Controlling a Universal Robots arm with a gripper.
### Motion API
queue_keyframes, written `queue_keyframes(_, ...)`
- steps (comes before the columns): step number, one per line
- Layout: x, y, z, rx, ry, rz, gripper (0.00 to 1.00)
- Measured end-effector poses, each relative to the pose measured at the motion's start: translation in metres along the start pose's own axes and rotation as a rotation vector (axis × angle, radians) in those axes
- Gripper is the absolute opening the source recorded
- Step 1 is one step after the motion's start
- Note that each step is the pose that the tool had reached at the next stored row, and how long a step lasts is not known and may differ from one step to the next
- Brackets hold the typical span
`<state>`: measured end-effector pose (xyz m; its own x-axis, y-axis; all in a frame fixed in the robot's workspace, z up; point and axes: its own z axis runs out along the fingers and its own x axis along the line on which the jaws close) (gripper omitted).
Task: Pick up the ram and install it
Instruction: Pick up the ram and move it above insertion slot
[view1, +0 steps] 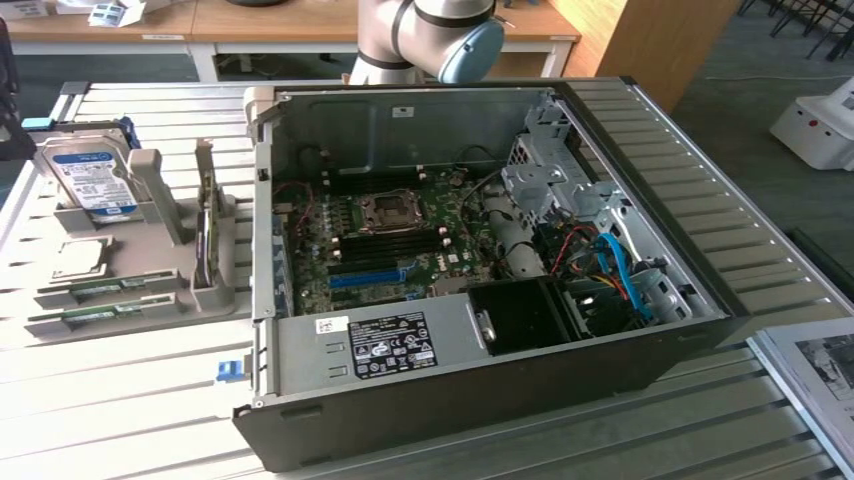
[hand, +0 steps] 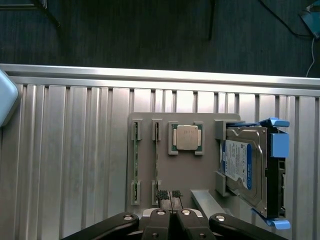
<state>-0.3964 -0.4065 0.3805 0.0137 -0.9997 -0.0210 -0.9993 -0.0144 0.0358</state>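
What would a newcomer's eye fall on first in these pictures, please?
The open computer case dominates the middle of the exterior view, its motherboard exposed. On the exterior view's left, a grey parts tray holds a blue-labelled hard drive and two ram sticks. In the wrist view the shut end effector hangs nearest those sticks.

Even, diffuse indoor light, soft shadows only. Exterior view is moderately bright: slatted metal table (view1: 120, 400) washes pale, nearly blown out at the exterior view's left. Open computer case (view1: 400, 120) is dimmer inside, and its black fan shroud (view1: 527, 315) loses detail in shadow. Wrist view: table rail (hand: 160, 72) glares white, floor (hand: 125, 30) beyond is very dark, processor (hand: 187, 137) lid has a mild sheen, gripper (hand: 169, 195) is dark and underexposed.
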Motion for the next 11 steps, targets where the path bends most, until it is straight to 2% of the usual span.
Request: queue_keyframes(11,0.0002,-0.0003,0.0096,0.0001,-0.0001,0.000,0.10)
